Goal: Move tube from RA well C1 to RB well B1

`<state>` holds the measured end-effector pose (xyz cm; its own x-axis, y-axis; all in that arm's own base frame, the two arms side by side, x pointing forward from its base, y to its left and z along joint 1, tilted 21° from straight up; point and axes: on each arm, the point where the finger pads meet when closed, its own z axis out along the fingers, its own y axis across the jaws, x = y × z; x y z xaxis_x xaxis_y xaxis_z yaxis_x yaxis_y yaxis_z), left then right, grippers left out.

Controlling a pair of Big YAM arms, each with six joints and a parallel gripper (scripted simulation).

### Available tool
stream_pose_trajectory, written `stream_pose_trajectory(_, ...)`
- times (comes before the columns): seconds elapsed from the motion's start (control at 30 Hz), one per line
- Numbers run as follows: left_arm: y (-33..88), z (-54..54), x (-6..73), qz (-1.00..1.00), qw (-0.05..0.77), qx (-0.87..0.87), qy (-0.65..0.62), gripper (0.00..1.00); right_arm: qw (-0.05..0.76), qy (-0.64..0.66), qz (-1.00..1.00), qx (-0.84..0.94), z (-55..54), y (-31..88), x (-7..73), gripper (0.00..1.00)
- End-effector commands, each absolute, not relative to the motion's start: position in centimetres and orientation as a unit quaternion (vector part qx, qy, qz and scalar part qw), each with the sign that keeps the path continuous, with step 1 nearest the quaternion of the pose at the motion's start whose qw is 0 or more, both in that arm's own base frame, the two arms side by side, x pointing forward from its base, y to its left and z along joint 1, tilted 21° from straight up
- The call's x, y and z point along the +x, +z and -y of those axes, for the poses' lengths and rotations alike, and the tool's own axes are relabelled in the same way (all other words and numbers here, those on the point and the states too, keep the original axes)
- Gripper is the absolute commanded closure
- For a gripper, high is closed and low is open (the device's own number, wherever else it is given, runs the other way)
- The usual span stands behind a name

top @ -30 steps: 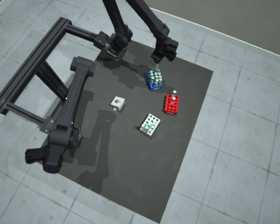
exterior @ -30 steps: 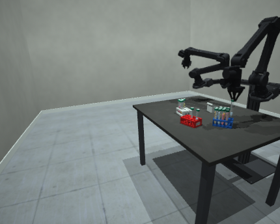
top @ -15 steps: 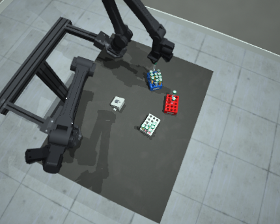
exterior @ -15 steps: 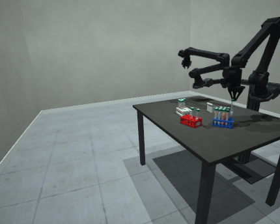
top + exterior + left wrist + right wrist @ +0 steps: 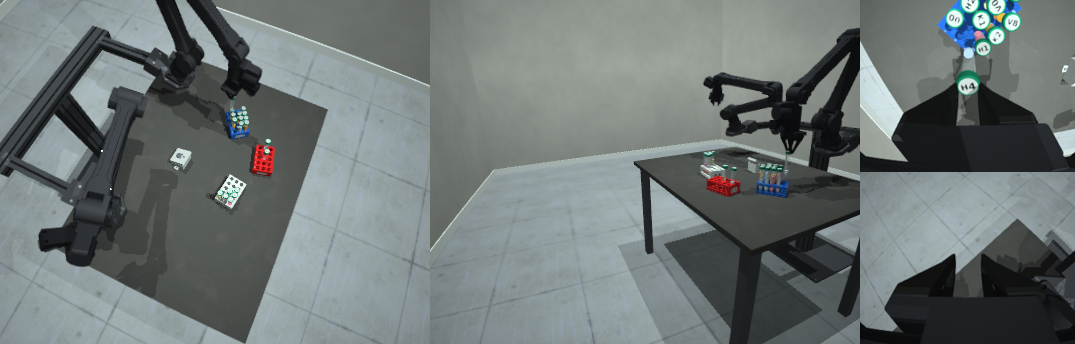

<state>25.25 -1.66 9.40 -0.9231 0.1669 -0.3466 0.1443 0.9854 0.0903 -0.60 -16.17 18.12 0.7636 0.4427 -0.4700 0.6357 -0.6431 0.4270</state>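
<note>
My left gripper point(image 5: 789, 150) point(image 5: 967, 87) is shut on the green-capped tube H4 point(image 5: 233, 99) point(image 5: 787, 162) point(image 5: 967, 86). The tube is clear, hangs roughly upright, and its lower end shows beside the near corner of the blue rack RA point(image 5: 238, 134) point(image 5: 774, 190) point(image 5: 945, 27), above table height. RA is level and holds several green-capped tubes close together. The white rack RB point(image 5: 241, 190) point(image 5: 704, 173) stands apart, with several capped tubes at one end and empty wells at the other. My right gripper point(image 5: 716, 103) point(image 5: 968, 259) is partly open and empty, high and away from the racks.
A red rack point(image 5: 262, 172) point(image 5: 722, 185) with two green-capped tubes stands between and beyond RA and RB. A small white box point(image 5: 181, 156) point(image 5: 753, 165) stands nearer the arm bases. Whether its lamp is lit I cannot tell.
</note>
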Motion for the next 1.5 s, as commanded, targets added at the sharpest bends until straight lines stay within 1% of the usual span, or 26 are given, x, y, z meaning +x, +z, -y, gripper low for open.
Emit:
stream_pose_trajectory(0.0,9.4,2.1,24.6,-0.98,0.181,0.075,0.03,1.0,0.311,-0.165,-0.299,0.887,16.4,19.7,-0.6,0.7)
stream_pose_trajectory(0.87,8.3,4.4,21.6,-0.98,0.181,0.075,0.03,1.0,0.311,-0.165,-0.299,0.887,16.4,19.7,-0.6,0.7)
stream_pose_trajectory(0.93,10.5,5.5,24.1,-0.976,0.206,0.073,0.024,1.0,0.311,-0.165,-0.299,0.887,16.4,19.7,-0.6,0.7)
stream_pose_trajectory(1.47,11.4,8.8,27.4,-0.976,0.204,0.073,0.022,1.0,0.311,-0.165,-0.299,0.887,16.4,19.7,-0.6,0.7)
